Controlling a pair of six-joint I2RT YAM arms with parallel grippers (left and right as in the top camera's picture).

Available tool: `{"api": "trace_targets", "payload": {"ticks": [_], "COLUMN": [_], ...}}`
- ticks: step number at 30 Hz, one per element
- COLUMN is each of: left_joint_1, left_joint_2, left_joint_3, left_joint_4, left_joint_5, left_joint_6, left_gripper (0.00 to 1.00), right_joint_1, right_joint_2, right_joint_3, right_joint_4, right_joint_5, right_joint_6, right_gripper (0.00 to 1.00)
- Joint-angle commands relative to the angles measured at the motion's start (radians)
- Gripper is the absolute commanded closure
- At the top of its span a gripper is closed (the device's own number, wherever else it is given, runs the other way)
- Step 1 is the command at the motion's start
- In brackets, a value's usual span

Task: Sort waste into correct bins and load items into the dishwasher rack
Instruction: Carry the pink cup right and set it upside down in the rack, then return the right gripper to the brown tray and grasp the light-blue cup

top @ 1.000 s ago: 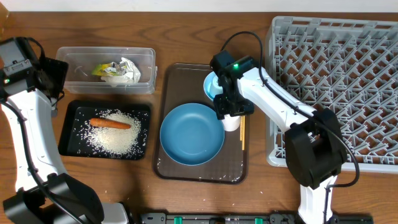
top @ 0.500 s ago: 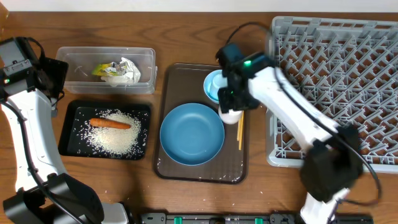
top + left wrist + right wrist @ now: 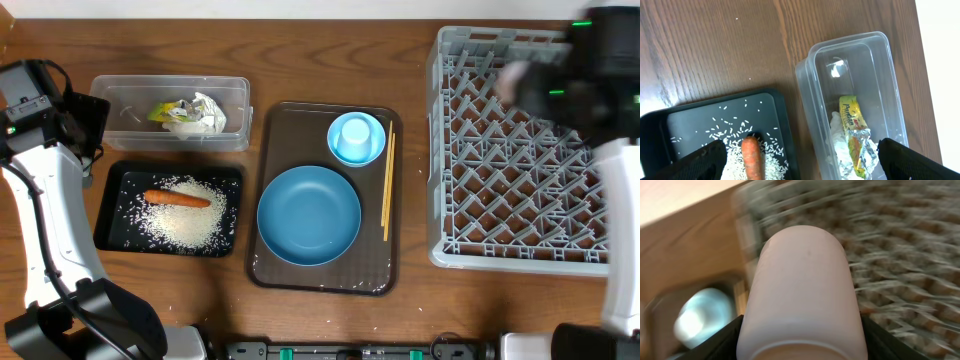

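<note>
My right gripper (image 3: 802,347) grips the small white cup (image 3: 802,280) and holds it above the grey dishwasher rack (image 3: 530,160), near its far left part; the arm (image 3: 590,60) is blurred. On the brown tray lie the wide blue bowl (image 3: 308,215), the light-blue cup (image 3: 356,137) and the chopsticks (image 3: 387,187). My left gripper (image 3: 805,160) is open and empty above the gap between the clear tub (image 3: 170,90) and the black tray (image 3: 110,205). The tub holds tissue (image 3: 205,115) and the wrapper (image 3: 854,130). The black tray holds the carrot (image 3: 177,198) and rice (image 3: 190,225).
The dark brown serving tray (image 3: 325,275) sits between the bins and the rack. The rack fills the right side of the table. A few rice grains lie on the wood to the left of the black tray.
My right gripper has lifted the white cup off the brown tray and swung fast to the right and back, over the rack. The left arm has not moved.
</note>
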Motion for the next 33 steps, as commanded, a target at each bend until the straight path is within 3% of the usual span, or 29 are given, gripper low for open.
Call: {"api": "trace_targets", "payload": {"ticks": [1,6,11,19,24,33], "left_joint_1": [0.004,0.004,0.004,0.004,0.004,0.004], "left_joint_2": [-0.002,-0.002,-0.002,-0.002,-0.002,-0.002], "left_joint_3": [0.011,0.011,0.011,0.011,0.011,0.011], "left_joint_4": [-0.001,-0.001,-0.001,-0.001,-0.001,-0.001], "left_joint_5": [-0.008,-0.008,-0.008,-0.008,-0.008,-0.008], "left_joint_6": [0.010,0.009,0.010,0.010,0.010,0.010], "left_gripper": [0.02,0.02,0.02,0.02,0.02,0.02], "right_joint_1": [-0.155,-0.325,-0.394,-0.386,-0.375,-0.303], "right_joint_2": [0.021,0.093,0.175,0.278,0.288,0.181], "right_joint_3": [0.008,0.008,0.008,0.008,0.008,0.008], "right_joint_4": [0.006,0.025,0.035,0.020,0.011,-0.011], "right_joint_5": [0.023,0.013,-0.037,-0.154,-0.154,-0.339], "right_joint_6": [-0.033,-0.050,-0.071,-0.078,-0.078,-0.079], "right_gripper": [0.37,0.37,0.34,0.32,0.07,0.07]}}
